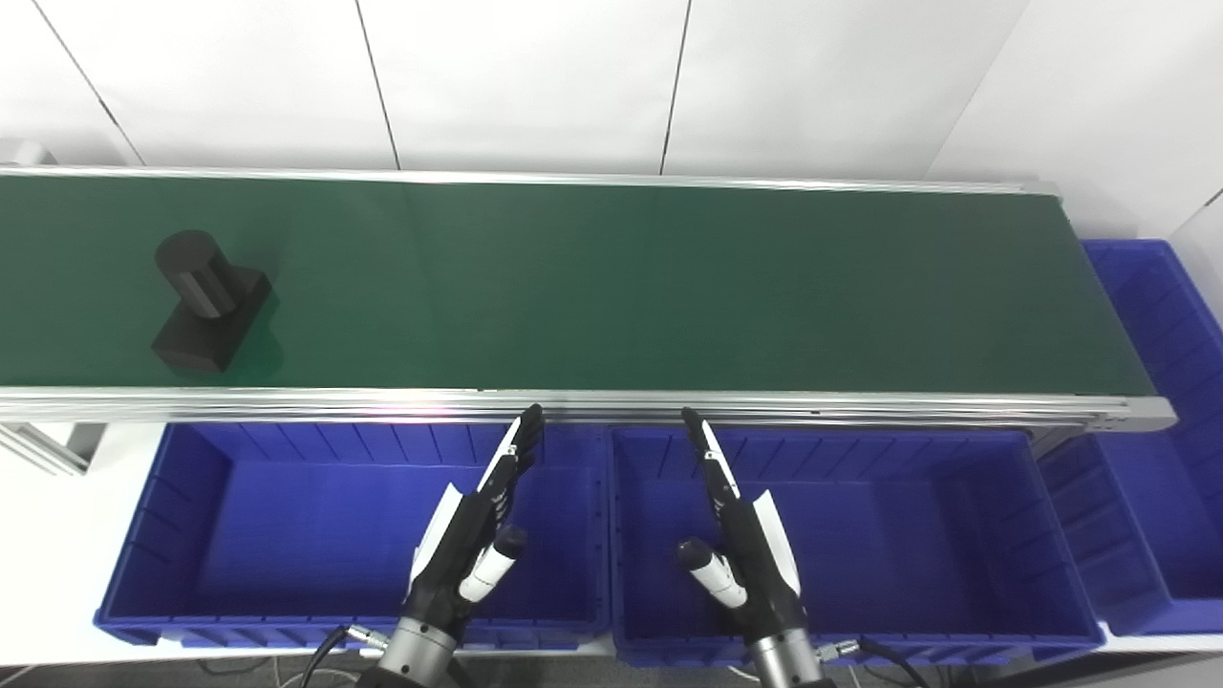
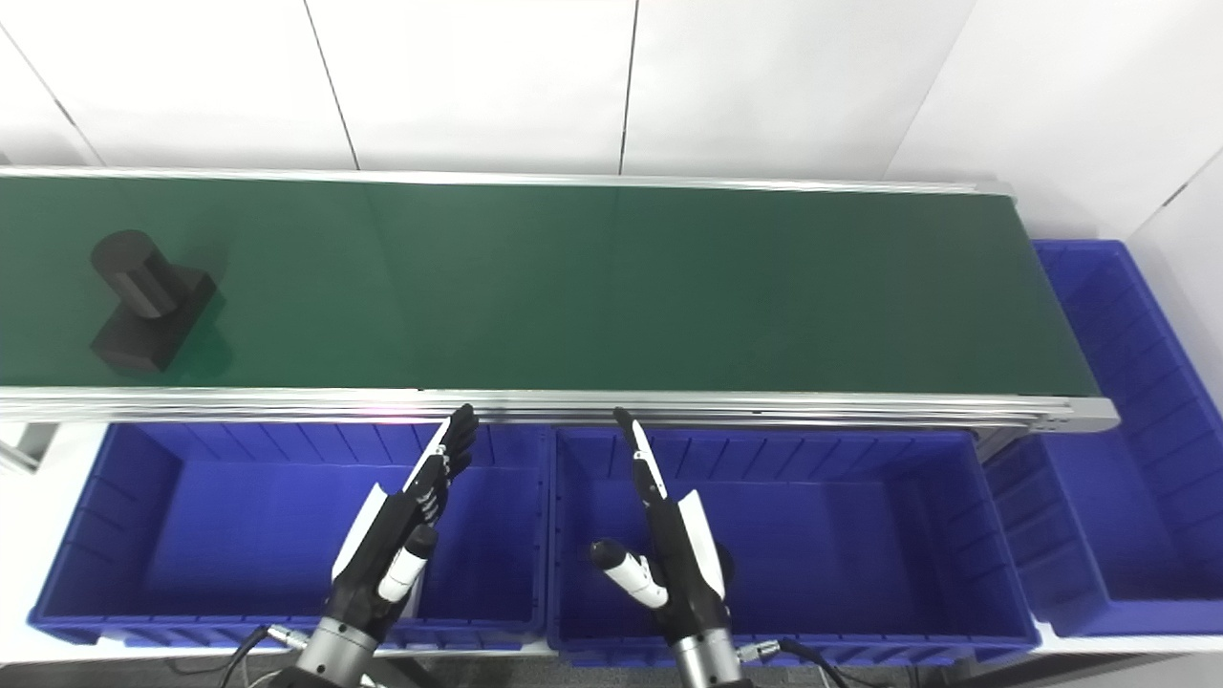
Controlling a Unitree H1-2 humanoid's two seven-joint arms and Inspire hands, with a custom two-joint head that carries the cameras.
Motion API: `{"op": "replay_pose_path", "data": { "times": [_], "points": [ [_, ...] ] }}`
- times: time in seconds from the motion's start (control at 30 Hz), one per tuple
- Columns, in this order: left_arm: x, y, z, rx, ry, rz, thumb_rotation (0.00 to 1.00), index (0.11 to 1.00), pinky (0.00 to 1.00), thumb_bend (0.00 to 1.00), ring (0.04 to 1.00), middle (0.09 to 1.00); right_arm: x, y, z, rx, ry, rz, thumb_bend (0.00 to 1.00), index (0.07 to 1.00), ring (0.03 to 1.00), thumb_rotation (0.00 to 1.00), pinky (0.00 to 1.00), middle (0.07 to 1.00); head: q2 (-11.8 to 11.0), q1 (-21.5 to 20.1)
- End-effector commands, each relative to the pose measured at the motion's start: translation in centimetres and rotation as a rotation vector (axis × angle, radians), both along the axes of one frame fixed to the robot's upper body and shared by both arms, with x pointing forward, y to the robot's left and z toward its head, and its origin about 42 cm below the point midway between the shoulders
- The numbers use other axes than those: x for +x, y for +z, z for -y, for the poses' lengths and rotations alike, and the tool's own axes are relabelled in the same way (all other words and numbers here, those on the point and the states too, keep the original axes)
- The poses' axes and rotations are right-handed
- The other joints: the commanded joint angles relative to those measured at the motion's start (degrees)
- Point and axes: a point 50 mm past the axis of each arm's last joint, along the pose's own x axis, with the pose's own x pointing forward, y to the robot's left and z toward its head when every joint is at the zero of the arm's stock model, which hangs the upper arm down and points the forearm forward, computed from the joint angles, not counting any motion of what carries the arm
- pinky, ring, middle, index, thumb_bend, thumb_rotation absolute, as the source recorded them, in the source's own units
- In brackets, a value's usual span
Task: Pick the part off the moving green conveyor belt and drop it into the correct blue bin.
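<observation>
Left eye view: a black part [image 1: 208, 304], a cylinder standing on a block, rides the green conveyor belt [image 1: 611, 287] near its left end. Below the belt's near rail, the left hand [image 1: 473, 530] hovers over the left blue bin [image 1: 162, 535] and the right hand [image 1: 740, 535] over the middle blue bin [image 1: 1041, 535]; both hold nothing, fingers straight, thumbs spread.

Right eye view: a third blue bin [image 2: 1137, 430] sits just beyond the belt's right end, well apart from the part.
</observation>
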Motion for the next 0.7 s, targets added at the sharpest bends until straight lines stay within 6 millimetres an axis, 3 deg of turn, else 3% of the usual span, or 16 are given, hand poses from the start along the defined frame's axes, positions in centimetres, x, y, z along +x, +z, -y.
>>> {"op": "replay_pose_path", "data": {
  "times": [0.0,0.03,0.07,0.27,0.5,0.67],
  "points": [
    [0.6,0.5,0.3,-0.027,0.001,0.046,0.99,1.000,1.00,0.85,1.000,1.000,0.7,0.5,-0.1,0.032,0.000,0.058,0.91,1.000,1.000,1.00,1.00,1.000,-1.66,0.74],
    [0.7,0.3,0.4,-0.024,0.004,0.040,0.99,1.000,1.00,0.85,1.000,1.000,0.8,0.3,-0.1,0.032,-0.001,0.050,0.91,1.000,1.000,1.00,1.00,1.000,-1.66,0.74],
    [0.8,0.1,0.4,-0.016,0.007,0.034,0.99,1.000,1.00,0.85,1.000,1.000,0.8,0.0,-0.1,0.030,-0.002,0.039,0.92,1.000,1.000,1.00,1.00,1.000,-4.05,1.39],
    [1.5,-1.1,0.4,0.011,0.019,0.005,0.99,1.000,1.00,0.86,1.000,1.000,1.3,-1.4,-0.1,0.000,-0.005,0.007,0.93,0.995,1.000,1.00,1.00,1.000,-8.95,1.65],
    [1.7,-1.9,0.6,0.035,0.034,-0.010,0.97,1.000,1.00,0.82,1.000,1.000,1.6,-2.2,0.1,-0.027,-0.006,-0.005,0.94,0.992,1.000,1.00,1.00,1.000,-11.71,4.15],
    [1.8,-2.0,0.8,0.062,0.031,0.001,0.98,0.993,1.00,0.80,1.000,1.000,1.6,-2.2,0.3,-0.030,-0.013,-0.004,0.92,0.990,1.000,1.00,1.00,1.000,-11.61,4.48]
  ]
}}
